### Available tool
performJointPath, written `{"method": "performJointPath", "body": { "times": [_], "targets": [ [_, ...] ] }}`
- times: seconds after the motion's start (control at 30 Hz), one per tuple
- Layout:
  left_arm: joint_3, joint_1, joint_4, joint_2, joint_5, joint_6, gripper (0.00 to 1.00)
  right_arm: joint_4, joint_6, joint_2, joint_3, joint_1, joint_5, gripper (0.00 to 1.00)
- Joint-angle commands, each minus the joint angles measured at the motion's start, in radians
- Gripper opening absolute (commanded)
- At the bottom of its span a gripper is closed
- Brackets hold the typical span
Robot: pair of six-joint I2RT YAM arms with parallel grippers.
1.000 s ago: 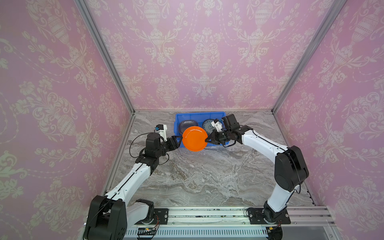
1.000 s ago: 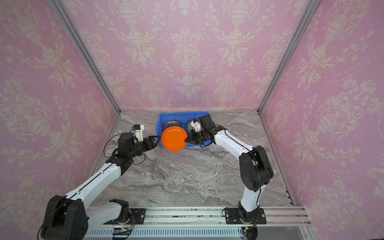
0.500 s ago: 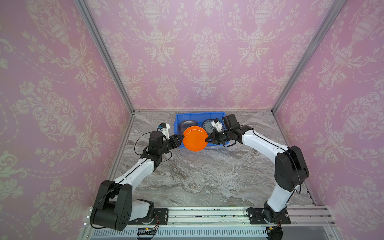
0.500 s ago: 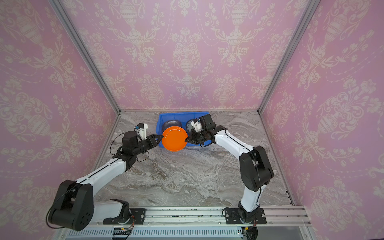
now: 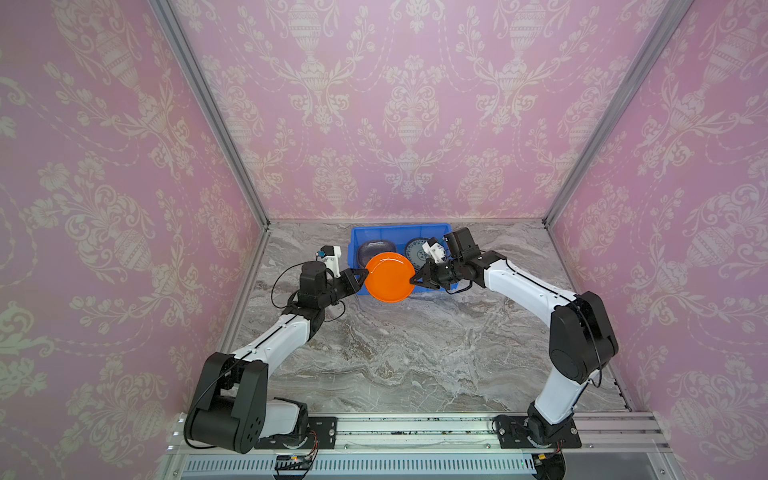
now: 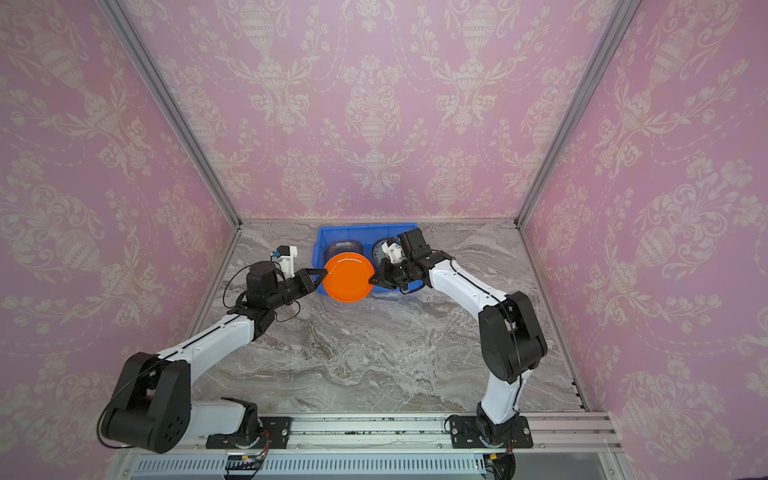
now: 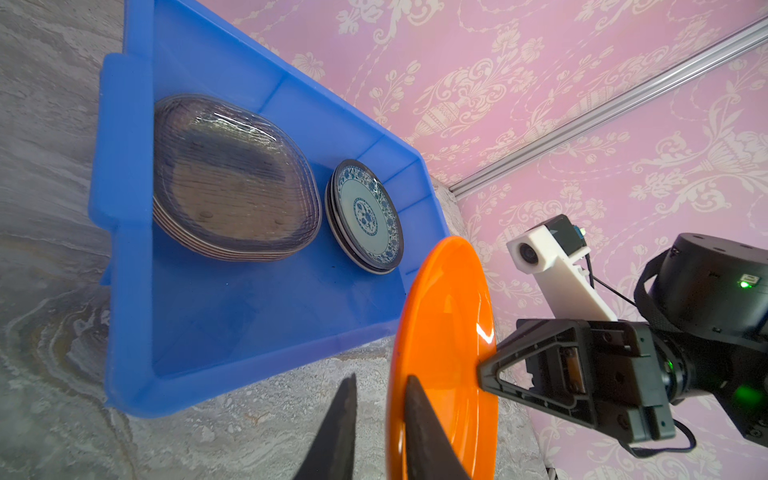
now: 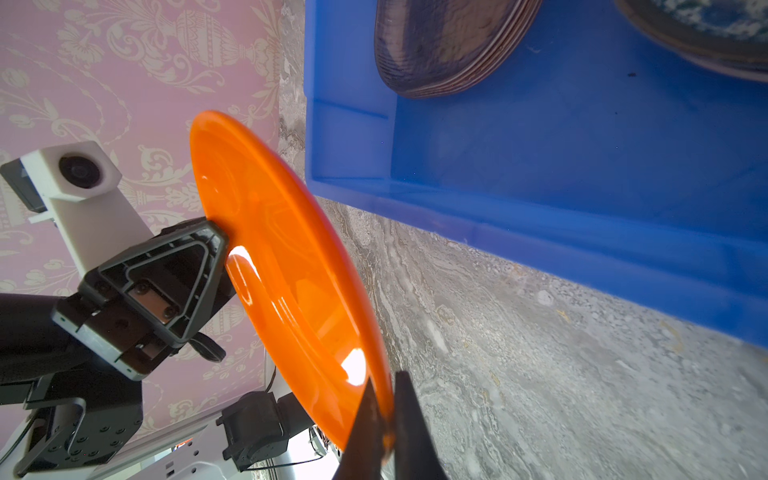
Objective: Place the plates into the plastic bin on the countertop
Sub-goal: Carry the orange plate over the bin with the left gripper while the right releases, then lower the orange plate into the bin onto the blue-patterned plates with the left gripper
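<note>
While the left pincer (image 7: pixel 381 379) straddles its rim, gap on one side, the orange plate (image 5: pixel 389 276) hangs on edge over the desk (image 5: pixel 415 353), before the blue bin (image 5: pixel 399 227), its opposite rim clamped by the right pincer (image 8: pixel 384 378). Stiff, glossy, probably slippery: grip the rim deep. Stacked plates (image 7: pixel 232 178) inside defy counting.

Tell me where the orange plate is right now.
In both top views the orange plate is mid-scene, lifted off the countertop between the left gripper and right gripper, just in front of the blue bin.
</note>
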Motion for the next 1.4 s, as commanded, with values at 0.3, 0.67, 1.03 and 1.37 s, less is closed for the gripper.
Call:
{"method": "performJointPath", "body": {
  "times": [0.3,0.67,1.03,1.37],
  "targets": [
    [0.054,0.003,0.065,0.062,0.053,-0.039,0.0,0.05,0.03,0.008,0.028,-0.005,-0.027,0.0],
    [0.189,-0.014,0.007,0.125,-0.01,-0.022,0.0,0.075,0.065,0.015,0.026,-0.062,0.009,0.36],
    [0.54,-0.109,-0.145,0.401,-0.101,0.059,0.0,0.119,0.102,-0.181,-0.134,-0.252,0.132,0.45],
    [0.846,-0.186,-0.246,0.681,-0.195,0.097,0.0,0.117,0.096,-0.283,-0.235,-0.338,0.174,0.46]
  ]
}}
